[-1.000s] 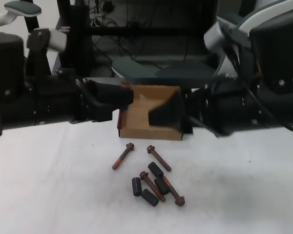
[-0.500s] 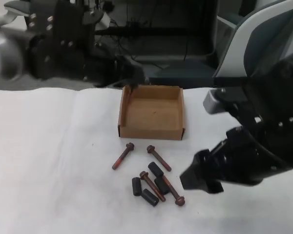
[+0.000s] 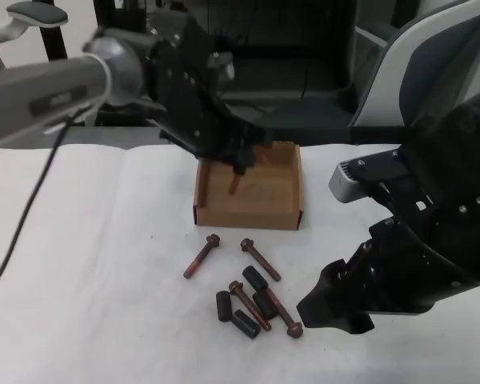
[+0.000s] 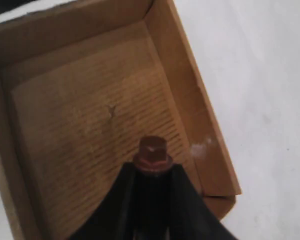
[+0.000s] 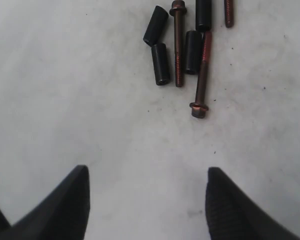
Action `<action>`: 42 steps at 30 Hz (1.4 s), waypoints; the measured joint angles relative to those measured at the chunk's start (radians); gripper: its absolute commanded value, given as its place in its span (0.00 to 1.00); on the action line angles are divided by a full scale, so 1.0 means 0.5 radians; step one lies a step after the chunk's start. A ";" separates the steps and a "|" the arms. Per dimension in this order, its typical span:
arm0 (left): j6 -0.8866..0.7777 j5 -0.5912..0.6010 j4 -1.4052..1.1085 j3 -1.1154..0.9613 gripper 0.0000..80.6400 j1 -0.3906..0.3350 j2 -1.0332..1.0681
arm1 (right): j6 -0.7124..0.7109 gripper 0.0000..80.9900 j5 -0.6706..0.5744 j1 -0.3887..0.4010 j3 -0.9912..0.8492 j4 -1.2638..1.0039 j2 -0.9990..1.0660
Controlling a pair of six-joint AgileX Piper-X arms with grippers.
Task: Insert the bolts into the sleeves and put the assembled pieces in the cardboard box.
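My left gripper [image 3: 238,164] hangs over the cardboard box [image 3: 208,214], shut on a copper bolt [image 3: 234,184] that points down into it. In the left wrist view the bolt's hex head [image 4: 152,152] sticks out between the dark fingers [image 4: 119,200] above the box floor [image 4: 80,135]; a sleeve on its shaft cannot be made out. Several loose bolts [image 3: 201,256] and black sleeves [image 3: 223,306] lie in a pile in front of the box. My right gripper [image 3: 336,308] is open just right of the pile, above the cloth [image 5: 147,200], with a bolt [image 5: 202,75] and a sleeve [image 5: 161,63] ahead of it.
A white cloth [image 3: 80,280] covers the bench, with free room to the left of the pile. Dark chairs and frames [image 3: 304,64] stand behind the box. The right arm's bulk [image 3: 440,240] fills the bench's right side.
The left arm swung back and then came over the box with the bolt. The right arm dropped from in front of the box to the right of the pile, then barely moved.
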 measured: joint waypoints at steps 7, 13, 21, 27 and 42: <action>0.000 -0.090 0.034 -0.015 0.02 -0.016 0.183 | 0.000 0.82 -0.075 -0.002 0.000 0.000 0.000; 0.010 -0.115 0.013 -0.015 0.02 -0.016 0.225 | 0.000 0.82 -0.090 -0.002 0.000 0.000 0.000; 0.014 -0.115 -0.033 -0.020 0.73 -0.016 0.225 | 0.000 0.82 -0.090 -0.002 0.000 0.000 0.000; -0.047 -0.095 -0.047 -0.030 0.86 -0.019 0.225 | 0.000 0.82 -0.093 -0.002 0.000 0.000 0.000; 0.219 -0.100 0.227 -0.033 0.76 -0.023 -0.118 | 0.000 0.82 -0.094 -0.002 0.000 0.000 0.000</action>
